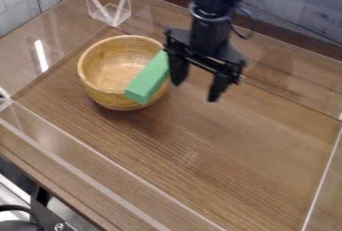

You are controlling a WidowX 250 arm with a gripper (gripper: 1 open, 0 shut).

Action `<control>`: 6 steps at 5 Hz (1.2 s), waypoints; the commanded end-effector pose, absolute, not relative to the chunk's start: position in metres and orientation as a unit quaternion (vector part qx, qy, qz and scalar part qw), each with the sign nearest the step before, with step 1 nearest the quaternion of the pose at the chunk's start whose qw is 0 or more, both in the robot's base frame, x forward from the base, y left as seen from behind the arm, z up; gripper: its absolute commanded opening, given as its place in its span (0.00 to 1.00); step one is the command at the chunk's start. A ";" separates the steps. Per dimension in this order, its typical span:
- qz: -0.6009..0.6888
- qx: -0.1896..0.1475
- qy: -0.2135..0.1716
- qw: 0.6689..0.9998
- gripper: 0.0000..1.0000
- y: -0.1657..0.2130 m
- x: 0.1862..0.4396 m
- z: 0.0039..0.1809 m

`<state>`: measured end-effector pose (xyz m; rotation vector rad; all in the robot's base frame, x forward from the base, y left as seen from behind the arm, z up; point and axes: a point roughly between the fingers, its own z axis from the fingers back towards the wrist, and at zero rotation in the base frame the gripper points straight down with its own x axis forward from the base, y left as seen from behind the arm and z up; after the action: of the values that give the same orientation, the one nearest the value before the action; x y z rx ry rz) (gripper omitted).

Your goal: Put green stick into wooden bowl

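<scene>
The black two-fingered gripper (195,78) points down, jaws spread wide, holding nothing. Its left finger stands just beside the bright green rectangular stick (150,77), which leans on the round light-tan wooden bowl's (107,67) rim.

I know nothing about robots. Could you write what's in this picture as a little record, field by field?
Setting: wooden table with clear plastic walls around it
Bowl: wooden bowl, round, light tan, upright on the table
Green piece: green stick, leaning on the bowl's rim, both ends on or over the edge
Robot hand: gripper, black, pointing down, just right of the stick
Jaws: open, holding nothing
Contact with stick: cannot tell
Background item: small clear stand near the back wall
</scene>
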<state>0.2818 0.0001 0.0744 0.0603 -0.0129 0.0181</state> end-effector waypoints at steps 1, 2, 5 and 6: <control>0.004 0.036 -0.047 0.998 1.00 0.031 0.289 0.091; -0.001 0.040 -0.058 0.998 1.00 0.058 0.289 0.091; -0.010 0.053 -0.060 0.997 1.00 0.094 0.289 0.067; -0.012 0.057 -0.055 0.997 1.00 0.095 0.290 0.055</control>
<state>0.2849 0.0912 0.0448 0.0978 -0.0742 -0.0318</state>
